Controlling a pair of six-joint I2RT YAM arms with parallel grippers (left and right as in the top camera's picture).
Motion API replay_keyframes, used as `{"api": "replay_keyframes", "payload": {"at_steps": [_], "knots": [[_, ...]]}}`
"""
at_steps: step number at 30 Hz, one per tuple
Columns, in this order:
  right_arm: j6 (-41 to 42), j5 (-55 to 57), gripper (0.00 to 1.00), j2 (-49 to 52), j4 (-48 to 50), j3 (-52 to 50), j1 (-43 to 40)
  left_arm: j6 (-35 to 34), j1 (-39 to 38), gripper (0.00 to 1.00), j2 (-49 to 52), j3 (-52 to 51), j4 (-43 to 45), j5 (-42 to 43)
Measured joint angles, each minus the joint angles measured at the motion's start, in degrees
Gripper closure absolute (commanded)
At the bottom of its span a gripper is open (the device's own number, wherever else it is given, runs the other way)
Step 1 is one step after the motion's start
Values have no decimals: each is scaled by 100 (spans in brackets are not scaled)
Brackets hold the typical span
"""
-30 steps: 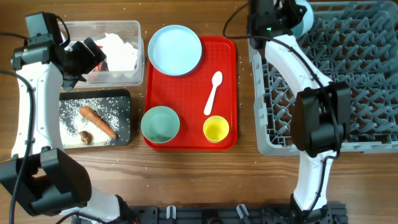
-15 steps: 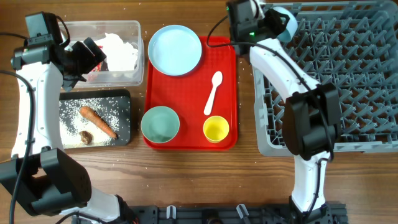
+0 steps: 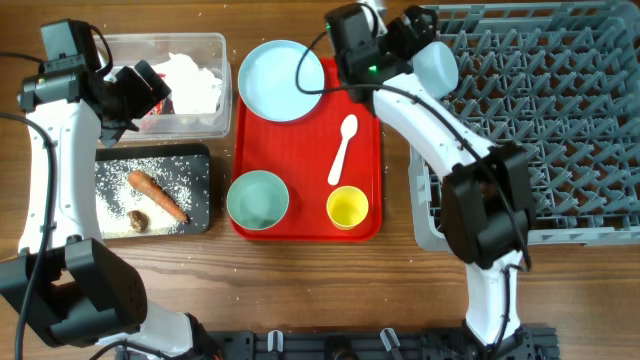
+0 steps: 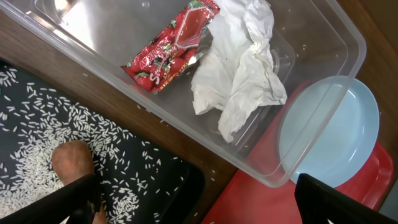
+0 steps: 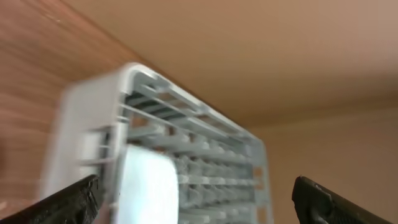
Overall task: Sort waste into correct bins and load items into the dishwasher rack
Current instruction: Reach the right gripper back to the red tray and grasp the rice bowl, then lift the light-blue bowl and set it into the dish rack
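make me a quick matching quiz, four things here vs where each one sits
Things:
1. red snack wrapper
2. carrot piece
3. white plastic spoon
4. pale blue bowl

Places:
A. on the red tray
B. in the dishwasher rack
C. in the clear tub
D. on the black tray

Pairs: 1-C, 2-D, 3-A, 4-B

Both grippers (image 4: 196,199) (image 5: 196,199) wide open, empty

Robot test bench: wooden table (image 3: 300,280), two mounted arms, staged tableware.
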Motion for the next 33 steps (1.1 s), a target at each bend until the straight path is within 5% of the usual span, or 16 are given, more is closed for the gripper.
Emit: {"api": "replay_keyframes", "payload": {"at_steps": [3, 6, 8, 11, 16, 23, 25, 28, 30, 33], "knots": [[662, -1338, 0, -619, -1047, -7, 291, 0, 0, 0, 0, 0, 0, 2], [1499, -3821, 1, -1202, -2133, 13, 656, 0, 0, 0, 0, 0, 9, -2], [2212, -5711, 4, -1246, -2291, -2, 833, 0, 0, 0, 0, 0, 9, 0], [2793, -7018, 7, -1215, -2317, -155, 977, 0, 0, 0, 0, 0, 11, -2], [3762, -7567, 13, -472, -2680, -396, 1480, 0, 0, 0, 0, 0, 11, -2], [4544, -7646, 54, 33, -2861, -483, 1473, 0, 0, 0, 0, 0, 11, -2], [4649, -7654, 73, 87, -2865, -483, 1453, 0, 0, 0, 0, 0, 11, -2], [4723, -7696, 74, 225, -2889, -483, 1453, 0, 0, 0, 0, 0, 11, -2], [4739, -7724, 96, 275, -2887, -483, 1453, 0, 0, 0, 0, 0, 11, -2], [4813, -7740, 96, 297, -2898, -483, 1451, 0, 0, 0, 0, 0, 11, -2]]}}
